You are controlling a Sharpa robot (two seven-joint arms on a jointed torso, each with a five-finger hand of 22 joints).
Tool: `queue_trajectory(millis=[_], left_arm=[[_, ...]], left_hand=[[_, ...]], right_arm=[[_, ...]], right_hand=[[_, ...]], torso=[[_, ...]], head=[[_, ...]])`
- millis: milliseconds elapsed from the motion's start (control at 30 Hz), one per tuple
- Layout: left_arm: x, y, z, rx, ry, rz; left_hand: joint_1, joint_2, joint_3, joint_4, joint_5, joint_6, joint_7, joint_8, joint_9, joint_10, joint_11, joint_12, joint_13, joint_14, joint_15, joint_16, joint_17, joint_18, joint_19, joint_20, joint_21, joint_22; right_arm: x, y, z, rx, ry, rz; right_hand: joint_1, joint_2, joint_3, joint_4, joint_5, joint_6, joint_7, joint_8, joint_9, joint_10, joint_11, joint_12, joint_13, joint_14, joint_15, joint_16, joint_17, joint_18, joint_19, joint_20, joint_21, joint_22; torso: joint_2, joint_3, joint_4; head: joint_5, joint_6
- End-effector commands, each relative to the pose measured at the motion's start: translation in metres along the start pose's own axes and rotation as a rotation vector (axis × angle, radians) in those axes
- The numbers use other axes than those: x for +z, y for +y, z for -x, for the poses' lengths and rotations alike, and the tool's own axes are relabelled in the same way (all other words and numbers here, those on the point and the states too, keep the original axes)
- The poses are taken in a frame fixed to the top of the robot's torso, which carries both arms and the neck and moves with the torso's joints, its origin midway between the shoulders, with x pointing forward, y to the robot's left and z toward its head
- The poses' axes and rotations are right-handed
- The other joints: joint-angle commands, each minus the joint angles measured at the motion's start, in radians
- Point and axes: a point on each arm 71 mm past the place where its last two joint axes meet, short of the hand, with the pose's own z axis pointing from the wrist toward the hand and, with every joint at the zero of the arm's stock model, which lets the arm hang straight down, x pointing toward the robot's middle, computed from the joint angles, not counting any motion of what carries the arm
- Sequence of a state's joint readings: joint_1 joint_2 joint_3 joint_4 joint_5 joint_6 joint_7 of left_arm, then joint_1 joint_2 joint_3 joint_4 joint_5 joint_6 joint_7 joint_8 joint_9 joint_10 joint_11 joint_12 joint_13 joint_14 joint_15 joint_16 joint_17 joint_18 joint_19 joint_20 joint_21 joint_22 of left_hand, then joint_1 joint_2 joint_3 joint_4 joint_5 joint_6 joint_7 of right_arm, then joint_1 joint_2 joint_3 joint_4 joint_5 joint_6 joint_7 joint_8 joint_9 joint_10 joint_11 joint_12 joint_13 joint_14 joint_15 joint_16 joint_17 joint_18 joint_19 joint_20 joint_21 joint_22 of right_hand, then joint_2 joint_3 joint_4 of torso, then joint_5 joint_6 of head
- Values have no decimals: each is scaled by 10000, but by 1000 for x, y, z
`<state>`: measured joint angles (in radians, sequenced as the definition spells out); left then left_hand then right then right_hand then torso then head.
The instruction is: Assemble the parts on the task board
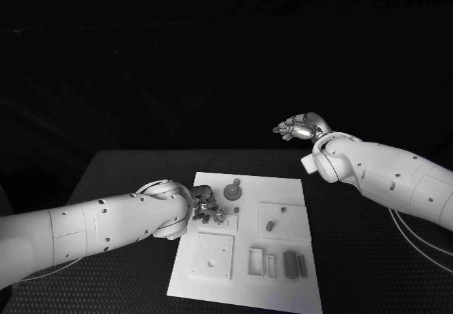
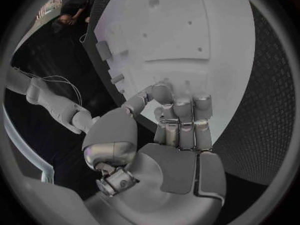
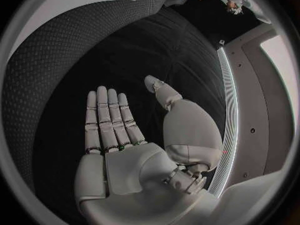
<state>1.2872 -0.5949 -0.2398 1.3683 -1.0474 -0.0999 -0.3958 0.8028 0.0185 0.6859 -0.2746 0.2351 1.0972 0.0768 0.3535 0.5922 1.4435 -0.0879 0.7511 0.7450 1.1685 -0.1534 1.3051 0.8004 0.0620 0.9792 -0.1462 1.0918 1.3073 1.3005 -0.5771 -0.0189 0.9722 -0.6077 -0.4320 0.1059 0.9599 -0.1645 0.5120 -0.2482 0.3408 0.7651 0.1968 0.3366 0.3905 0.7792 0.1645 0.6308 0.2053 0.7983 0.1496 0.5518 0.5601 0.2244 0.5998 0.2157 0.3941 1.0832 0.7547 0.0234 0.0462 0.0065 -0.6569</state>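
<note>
My left silver many-fingered hand point(image 1: 206, 210) is down on the far-left part of the flat white rectangular task board point(image 1: 283, 288), fingers curled together, though I cannot tell whether they hold anything. The small grey parts point(image 1: 270, 226) lie on the board just beyond and right of it. Farthest off, my right silver hand point(image 1: 300, 127) hangs past the table's far edge, flat, fingers straight, holding nothing.

Left robot hand point(image 1: 207, 210) fingers curled downward, right robot hand point(image 3: 125, 135) raised, flat, empty
</note>
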Motion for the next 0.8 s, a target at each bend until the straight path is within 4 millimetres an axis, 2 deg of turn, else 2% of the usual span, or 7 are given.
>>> queue_trajectory(millis=[33, 233, 567, 800], left_arm=[[1, -2, -1, 121, 112, -54], [2, 0, -2, 150, 133, 28], [2, 3, -4, 235, 440, 141], [2, 6, -4, 255, 492, 254]], left_hand=[[3, 65, 32, 50, 41, 1145, -627, 36, 24, -29, -60, 60, 14, 333, -410, 40, -18, 133, 62, -1132, 66, 137], [4, 70, 38, 54, 43, 1140, -627, 34, 27, -33, -60, 64, 12, 330, -411, 43, -26, 134, 62, -1133, 67, 139], [10, 54, 47, 48, 54, 1141, -627, 34, 34, -38, -58, 74, 10, 324, -409, 52, -41, 134, 59, -1135, 69, 142], [15, 58, 55, 45, 67, 1145, -627, 37, 41, -37, -58, 85, 9, 323, -407, 63, -50, 133, 56, -1134, 72, 146]], right_arm=[[0, 1, 0, -97, 153, 179], [-1, 1, 0, -99, 144, 176], [-1, 2, -2, -179, 159, 252], [-1, 2, -3, -383, 184, 357]], right_hand=[[100, 16, 3, 43, -46, -51, 60, 65, -15, 37, 33, -61, -28, -79, 3, -57, -16, -149, -56, -9, -60, 19], [105, 20, 3, 45, -50, -51, 61, 67, -21, 42, 35, -65, -55, -88, 7, -57, -28, -150, -64, -7, -71, 26], [108, 28, 5, 53, -52, -52, 68, 68, -28, 52, 37, -68, -86, -93, 9, -54, -40, -149, -69, -4, -82, 33], [135, 33, 14, 44, -68, -52, 75, 70, -36, 63, 37, -71, -123, -96, 11, -48, -55, -146, -72, -3, -92, 44]], torso=[[4, 9, -16], [3, 3, 4], [1, 6, -15], [8, 2, -4]], head=[[31, 8], [28, 2], [67, -35], [55, -38]])
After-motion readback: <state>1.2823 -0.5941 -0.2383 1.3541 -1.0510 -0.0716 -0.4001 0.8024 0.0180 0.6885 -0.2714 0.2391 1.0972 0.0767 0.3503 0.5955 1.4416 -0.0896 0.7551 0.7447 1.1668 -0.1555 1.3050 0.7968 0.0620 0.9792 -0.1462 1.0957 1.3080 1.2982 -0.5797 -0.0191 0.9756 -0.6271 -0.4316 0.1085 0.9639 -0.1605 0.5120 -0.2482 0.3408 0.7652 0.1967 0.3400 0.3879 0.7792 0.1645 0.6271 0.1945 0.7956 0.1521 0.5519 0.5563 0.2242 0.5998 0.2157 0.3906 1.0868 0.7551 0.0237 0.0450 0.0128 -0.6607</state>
